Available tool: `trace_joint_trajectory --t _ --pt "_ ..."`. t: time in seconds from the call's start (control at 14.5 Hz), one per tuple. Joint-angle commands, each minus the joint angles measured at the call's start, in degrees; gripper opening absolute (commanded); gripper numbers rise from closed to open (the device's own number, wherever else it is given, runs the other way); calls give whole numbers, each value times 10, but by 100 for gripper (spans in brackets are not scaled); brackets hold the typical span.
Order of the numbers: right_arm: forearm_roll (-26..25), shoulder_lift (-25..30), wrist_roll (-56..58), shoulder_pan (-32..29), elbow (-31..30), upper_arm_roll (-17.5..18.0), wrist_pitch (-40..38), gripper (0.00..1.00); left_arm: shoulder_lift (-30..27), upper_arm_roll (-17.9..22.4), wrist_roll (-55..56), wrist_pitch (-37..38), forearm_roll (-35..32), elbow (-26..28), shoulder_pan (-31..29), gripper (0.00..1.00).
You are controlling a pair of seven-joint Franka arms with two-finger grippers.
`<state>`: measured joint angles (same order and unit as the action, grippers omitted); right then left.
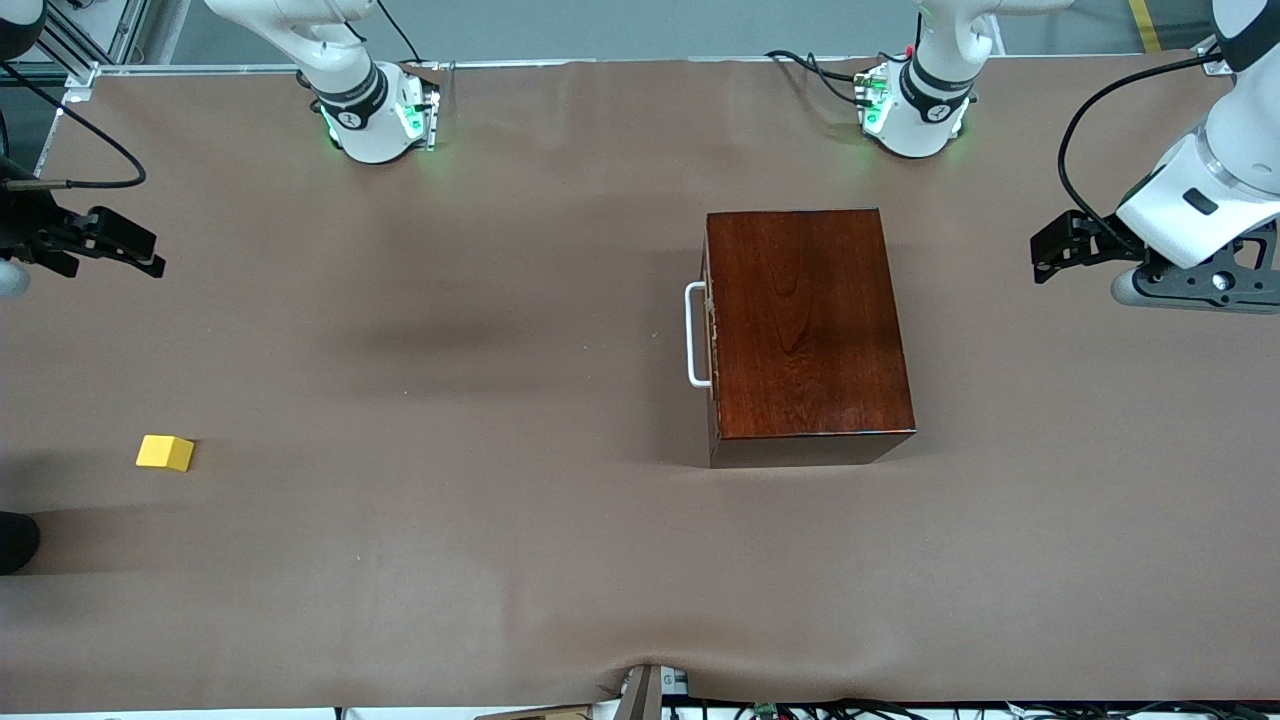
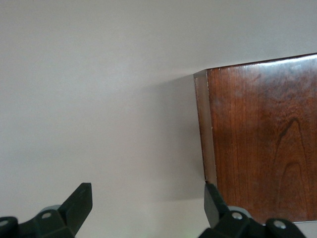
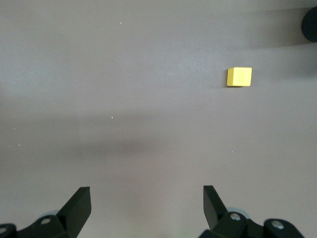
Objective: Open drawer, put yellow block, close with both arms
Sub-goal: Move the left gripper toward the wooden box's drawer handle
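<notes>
The glossy mahogany box (image 1: 808, 325) stands mid-table toward the left arm's end. Its drawer is shut, and the white U-shaped handle (image 1: 695, 335) faces the right arm's end. The yellow block (image 1: 166, 452) lies on the table at the right arm's end, nearer the front camera; it also shows in the right wrist view (image 3: 239, 77). My left gripper (image 1: 1045, 255) is open and empty, up over the table beside the box's corner (image 2: 257, 129). My right gripper (image 1: 150, 255) is open and empty, up over the table's edge at the right arm's end.
The brown table cover (image 1: 450, 400) is bare between block and box. A dark round object (image 1: 15, 540) sits at the table's edge near the block. Cables hang along the edge nearest the front camera (image 1: 660, 690).
</notes>
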<state>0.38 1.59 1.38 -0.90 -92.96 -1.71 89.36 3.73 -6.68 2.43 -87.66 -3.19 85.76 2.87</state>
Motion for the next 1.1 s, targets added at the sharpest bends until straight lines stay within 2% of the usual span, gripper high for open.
trace_joint_trajectory --t 0.0,0.21,0.48,0.83,1.03 --pt "1 1 6 -9 4 5 -3 100 2 -4 2 3 14 -2 -8 100" --pt "1 1 5 -9 4 5 -3 100 7 -4 1 -1 18 -8 -9 100" --pt "1 1 6 -9 5 5 -3 100 42 -8 37 -1 41 -10 11 100" --pt "1 1 6 -9 5 5 -3 100 100 -12 156 -32 46 -27 115 100" --pt "1 1 6 -9 5 5 -3 100 160 -12 264 -84 46 -71 173 100"
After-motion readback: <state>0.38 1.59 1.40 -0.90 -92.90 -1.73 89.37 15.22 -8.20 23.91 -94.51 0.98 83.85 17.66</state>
